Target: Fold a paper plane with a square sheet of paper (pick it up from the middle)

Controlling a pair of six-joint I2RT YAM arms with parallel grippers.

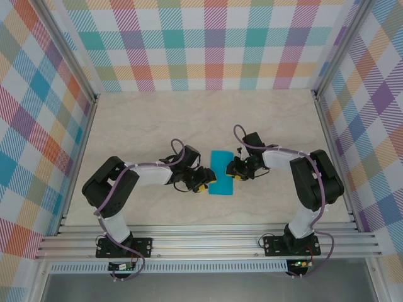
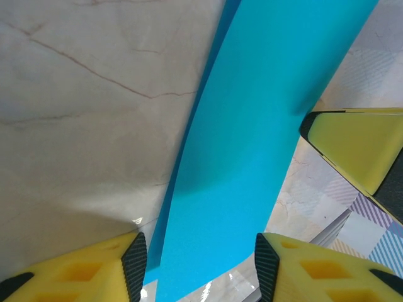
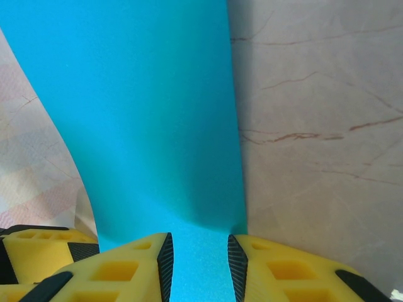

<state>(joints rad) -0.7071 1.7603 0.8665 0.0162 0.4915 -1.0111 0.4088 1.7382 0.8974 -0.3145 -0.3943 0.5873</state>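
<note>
The square sheet of paper (image 1: 221,172) is teal-blue and lies on the table as a narrow upright rectangle. Two layers show along its left edge in the left wrist view (image 2: 264,145). My left gripper (image 1: 203,180) is at the sheet's lower left edge. It is open, its fingers straddling the paper's near end (image 2: 198,264). My right gripper (image 1: 235,171) is at the sheet's right edge. It is open with a narrower gap, and the paper (image 3: 145,107) lies flat under it (image 3: 199,264). The paper plane is not made yet.
The pale marble table (image 1: 157,119) is fenced by checked walls (image 1: 214,44) on three sides and an aluminium rail (image 1: 208,236) at the front. One finger of the right gripper (image 2: 359,148) shows just beyond the paper in the left wrist view.
</note>
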